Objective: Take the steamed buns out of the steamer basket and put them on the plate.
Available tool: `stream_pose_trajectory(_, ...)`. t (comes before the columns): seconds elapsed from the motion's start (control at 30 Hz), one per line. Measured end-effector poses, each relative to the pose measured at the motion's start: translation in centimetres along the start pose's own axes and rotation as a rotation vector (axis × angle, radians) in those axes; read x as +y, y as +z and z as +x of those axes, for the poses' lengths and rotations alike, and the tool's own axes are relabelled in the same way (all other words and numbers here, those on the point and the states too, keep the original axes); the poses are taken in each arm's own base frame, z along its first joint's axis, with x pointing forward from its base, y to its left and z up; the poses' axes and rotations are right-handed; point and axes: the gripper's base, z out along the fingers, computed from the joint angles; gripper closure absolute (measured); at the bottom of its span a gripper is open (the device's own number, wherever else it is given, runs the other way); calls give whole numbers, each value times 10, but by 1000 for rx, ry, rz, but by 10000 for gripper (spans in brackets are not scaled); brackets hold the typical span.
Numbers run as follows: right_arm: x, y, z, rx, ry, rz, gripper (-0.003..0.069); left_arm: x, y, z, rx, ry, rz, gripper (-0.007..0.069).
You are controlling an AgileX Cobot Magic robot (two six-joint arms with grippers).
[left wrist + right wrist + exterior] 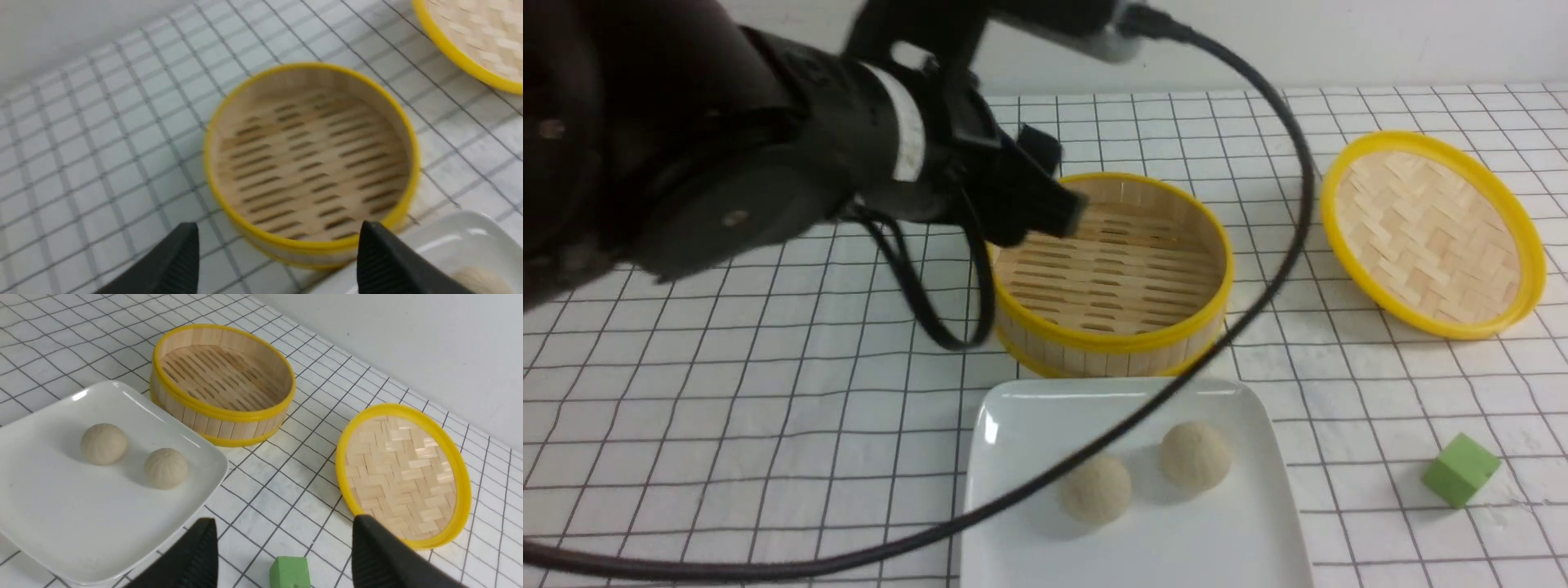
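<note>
On the near part of the tabletop [866, 433], covered in a black grid on white, lies the white plate [1201, 547], square with rounded corners. Two steamed buns [1096, 488] rest on it, pale and round, near each other but apart, the right one slightly farther back. To the plate's right, well apart from it, sits a small green block [1460, 469].

Just beyond the plate stands the steamer basket [1111, 343], its yellow rim around light wood walls and a slatted floor, with no bun inside. Farther right, the woven bamboo lid [1429, 237], also yellow-rimmed, lies with its weave showing.

Above the tabletop, the left arm reaches in from the left, its gripper [278, 257] raised over the scene, fingers spread wide and holding nothing. A black cable [1298, 163] loops from that arm across the front view, passing in front of the plate. The right gripper [286, 551] shows in its own wrist view, likewise open and empty. Behind everything rises a plain white wall [1298, 41].
</note>
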Motion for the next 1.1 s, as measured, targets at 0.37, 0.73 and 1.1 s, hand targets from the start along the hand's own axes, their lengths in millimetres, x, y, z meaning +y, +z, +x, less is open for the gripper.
stream_pose_trajectory(0.37,-4,-1,-12,-132,36,43,217,66,-93,-2,-102,-129,-364,170)
stream_pose_trajectory(0.73,-8,21,-23,-122,168,46,217,86,-163,5,-252,-45,-270,231)
stream_pose_trajectory(1.1,-13,27,-26,-126,190,89,217,94,-233,38,-347,127,-65,231)
